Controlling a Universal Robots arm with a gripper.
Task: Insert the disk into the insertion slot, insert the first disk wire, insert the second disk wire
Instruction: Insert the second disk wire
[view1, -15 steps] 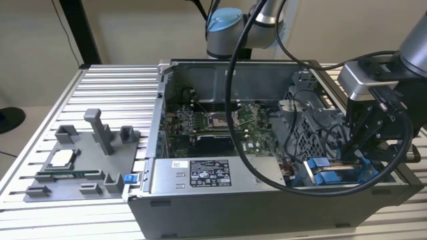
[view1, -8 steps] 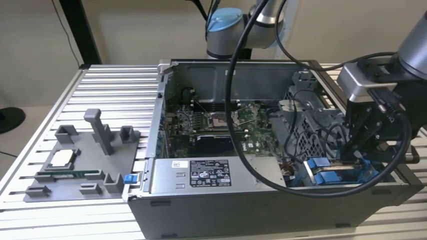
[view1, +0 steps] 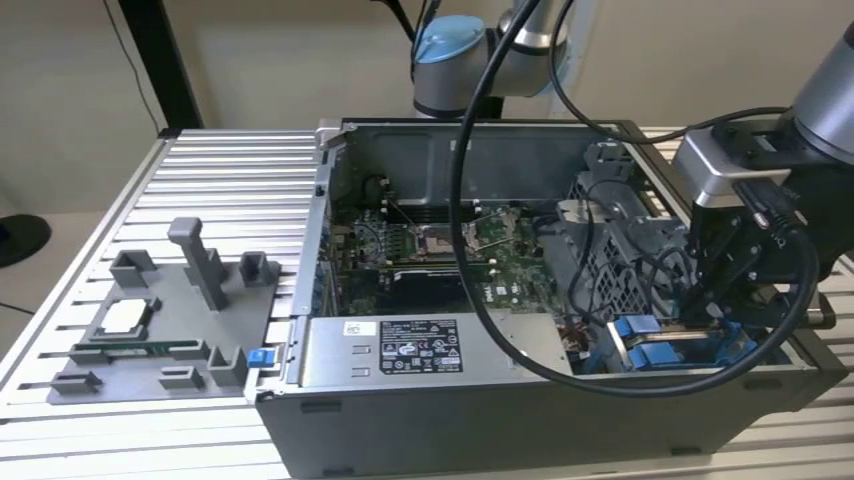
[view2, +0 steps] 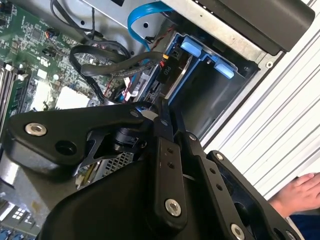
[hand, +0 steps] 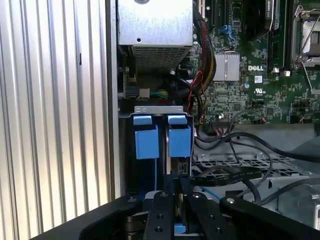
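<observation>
Computer case (view1: 441, 420): open grey box on the ribbed tabletop (view1: 227, 190).
Motherboard (view1: 427, 250): green, lying inside the case.
Power supply box (view1: 400, 350): grey metal with a black-and-white sticker, along the case's near wall.
Fixture tray (view1: 160, 340): grey plastic with upright posts, toward the exterior view's left.
Person's hand (view2: 300, 192): resting on the tabletop in the second wrist view.

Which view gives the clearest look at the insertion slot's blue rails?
The first wrist view: the insertion slot faces the camera, both blue tabs side by side above the tool. The second wrist view shows it obliquely. The exterior view catches blue parts beside the arm.
</observation>
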